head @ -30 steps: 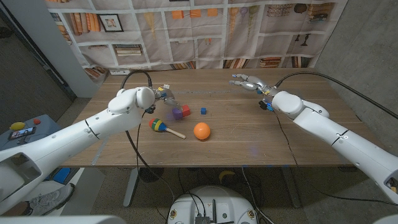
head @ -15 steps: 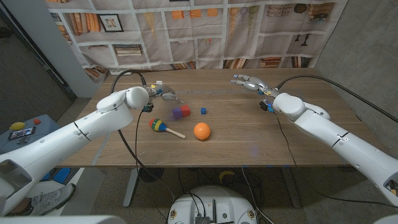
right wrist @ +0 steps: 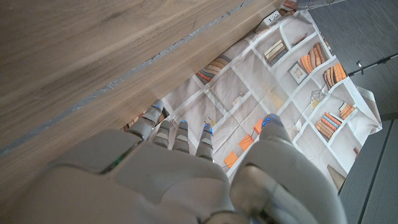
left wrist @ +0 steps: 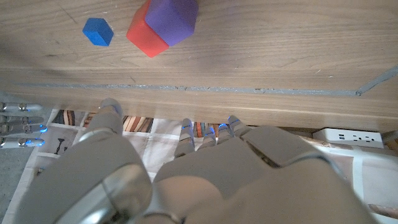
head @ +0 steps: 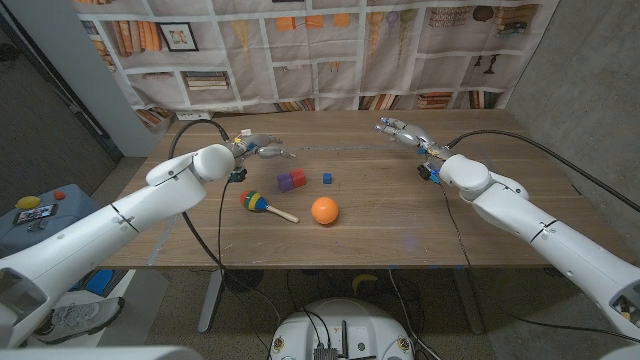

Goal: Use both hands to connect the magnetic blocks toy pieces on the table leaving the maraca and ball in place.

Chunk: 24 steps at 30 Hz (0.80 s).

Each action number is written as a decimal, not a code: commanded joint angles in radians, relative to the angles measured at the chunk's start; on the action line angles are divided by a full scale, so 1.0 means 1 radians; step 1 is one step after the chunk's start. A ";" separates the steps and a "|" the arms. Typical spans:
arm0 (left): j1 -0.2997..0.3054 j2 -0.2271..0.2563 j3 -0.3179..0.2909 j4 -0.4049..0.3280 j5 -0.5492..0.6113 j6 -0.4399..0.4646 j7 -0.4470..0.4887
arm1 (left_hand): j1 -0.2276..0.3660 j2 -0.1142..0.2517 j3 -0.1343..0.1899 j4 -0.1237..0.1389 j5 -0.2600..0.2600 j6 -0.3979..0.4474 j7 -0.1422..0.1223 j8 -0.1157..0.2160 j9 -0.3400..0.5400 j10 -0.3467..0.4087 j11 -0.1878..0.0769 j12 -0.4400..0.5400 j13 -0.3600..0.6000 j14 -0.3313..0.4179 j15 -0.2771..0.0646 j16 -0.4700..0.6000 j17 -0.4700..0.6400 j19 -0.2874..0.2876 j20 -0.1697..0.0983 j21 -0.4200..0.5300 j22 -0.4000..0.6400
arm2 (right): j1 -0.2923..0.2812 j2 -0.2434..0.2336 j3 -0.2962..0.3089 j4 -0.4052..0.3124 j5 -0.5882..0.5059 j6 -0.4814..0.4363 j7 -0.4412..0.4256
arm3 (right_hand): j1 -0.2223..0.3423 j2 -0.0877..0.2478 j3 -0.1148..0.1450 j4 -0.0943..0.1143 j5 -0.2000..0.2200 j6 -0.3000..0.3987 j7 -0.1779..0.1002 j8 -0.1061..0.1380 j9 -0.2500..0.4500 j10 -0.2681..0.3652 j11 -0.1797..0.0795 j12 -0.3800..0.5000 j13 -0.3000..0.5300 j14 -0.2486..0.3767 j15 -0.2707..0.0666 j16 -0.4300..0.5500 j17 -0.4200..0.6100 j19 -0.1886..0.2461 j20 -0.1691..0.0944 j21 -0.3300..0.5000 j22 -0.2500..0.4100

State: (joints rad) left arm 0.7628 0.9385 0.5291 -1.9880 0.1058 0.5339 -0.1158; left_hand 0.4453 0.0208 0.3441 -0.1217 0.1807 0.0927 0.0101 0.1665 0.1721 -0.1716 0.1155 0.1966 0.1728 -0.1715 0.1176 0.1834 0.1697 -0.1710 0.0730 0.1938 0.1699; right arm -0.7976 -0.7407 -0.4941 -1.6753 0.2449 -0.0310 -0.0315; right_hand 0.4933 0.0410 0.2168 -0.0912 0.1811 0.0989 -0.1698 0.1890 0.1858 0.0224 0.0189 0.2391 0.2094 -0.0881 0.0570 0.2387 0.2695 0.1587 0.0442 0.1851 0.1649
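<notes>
Your left hand (head: 258, 148) hangs over the far left part of the bench (head: 400, 230), its fingers (head: 282, 153) spread and holding nothing. The joined purple block (head: 285, 181) and red block (head: 298, 178) lie on the bench just in front of those fingertips, nearer the robot and a little toward the middle, clear of them. The pair touch side by side, so their long axis runs roughly across the bench, purple on the robot's left, red on its right. In your left wrist view the purple block (left wrist: 171, 15) partly overlaps the red block (left wrist: 147, 38), and the small blue block (left wrist: 98, 32) sits apart from them. In the head view the blue block (head: 327, 178) lies just to the right of the red one, not touching it.

Your right hand (head: 404, 133) is over the far right part of the bench, well apart from all three blocks, its fingers (head: 385, 125) stretched out toward the middle and empty.

The maraca (head: 262, 203) lies nearer the robot than the blocks, its striped head to the left and its wooden handle pointing right and toward the robot. The orange ball (head: 324, 210) rests just beyond the handle's tip.
</notes>
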 commanded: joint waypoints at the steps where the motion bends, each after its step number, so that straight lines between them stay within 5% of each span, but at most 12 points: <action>1: 0.062 -0.018 -0.047 0.025 -0.098 -0.072 0.142 | -0.029 0.014 0.004 0.004 -0.004 -0.030 -0.062 0.006 0.001 0.014 -0.042 0.009 0.002 -0.077 -0.016 0.006 0.001 0.002 -0.020 0.012 0.001 | -0.047 0.044 0.043 0.072 0.103 0.113 -0.006 | -0.015 0.017 -0.004 0.005 0.000 -0.018 0.006 -0.005 0.000 0.015 -0.003 0.001 -0.003 0.010 -0.005 0.006 -0.001 -0.003 -0.022 0.001 0.002; 9: 0.097 -0.063 -0.068 0.076 -0.166 -0.161 0.213 | -0.062 0.044 0.006 0.004 -0.004 0.009 -0.056 0.019 -0.001 0.050 -0.069 0.010 0.001 -0.037 -0.046 0.005 0.000 0.053 -0.094 0.015 0.000 | -0.072 0.059 0.068 0.088 0.159 0.142 -0.014 | -0.055 0.054 -0.004 0.027 0.002 -0.012 0.034 -0.001 -0.003 0.044 -0.020 -0.002 -0.013 0.019 -0.017 0.007 -0.005 -0.014 -0.041 -0.001 0.002; 14: 0.117 -0.093 -0.086 0.112 -0.210 -0.223 0.254 | -0.074 0.056 0.006 0.006 -0.003 0.016 -0.051 0.018 -0.001 0.061 -0.082 0.010 0.001 -0.024 -0.057 0.004 -0.001 0.068 -0.109 0.015 0.000 | -0.084 0.074 0.080 0.109 0.187 0.174 -0.018 | -0.081 0.058 -0.011 0.037 0.002 -0.010 0.057 -0.001 -0.005 0.057 -0.019 -0.005 -0.018 0.026 -0.026 0.008 -0.007 -0.014 -0.049 0.000 0.002; 21: 0.154 -0.144 -0.106 0.169 -0.246 -0.325 0.335 | -0.113 0.083 0.009 0.011 0.000 0.038 -0.032 0.017 -0.001 0.105 -0.135 0.012 -0.001 0.034 -0.102 0.009 0.000 0.132 -0.142 0.022 -0.001 | -0.103 0.087 0.096 0.130 0.225 0.211 -0.016 | -0.102 0.061 -0.017 0.045 0.002 -0.009 0.069 -0.001 -0.006 0.069 -0.018 -0.007 -0.020 0.030 -0.031 0.008 -0.009 -0.012 -0.055 0.001 0.002; 24: 0.162 -0.171 -0.114 0.208 -0.264 -0.390 0.362 | -0.123 0.089 0.010 0.010 0.001 0.042 -0.028 0.017 -0.001 0.117 -0.143 0.012 -0.001 0.050 -0.113 0.009 -0.001 0.157 -0.155 0.025 -0.002 | -0.116 0.129 0.123 0.172 0.293 0.286 0.012 | -0.115 0.062 -0.020 0.050 0.003 -0.004 0.075 0.000 -0.007 0.075 -0.018 -0.009 -0.022 0.038 -0.033 0.010 -0.010 -0.004 -0.061 0.004 0.002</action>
State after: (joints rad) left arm 0.8802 0.8427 0.4465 -1.8763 -0.0854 0.3150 0.1398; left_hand 0.3325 0.1069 0.3512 -0.1146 0.1808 0.1273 -0.0232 0.1817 0.1724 -0.0585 -0.0187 0.2043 0.1722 -0.1323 0.0141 0.1897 0.1675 -0.0322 -0.0325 0.2109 0.1675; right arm -0.8778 -0.6727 -0.4191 -1.5728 0.4215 0.1352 -0.0464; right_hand 0.3944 0.1052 0.1969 -0.0485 0.1813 0.0907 -0.0997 0.1848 0.1766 0.0860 -0.0017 0.2321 0.1856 -0.0584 0.0266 0.2435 0.2599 0.1486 -0.0064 0.1851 0.1649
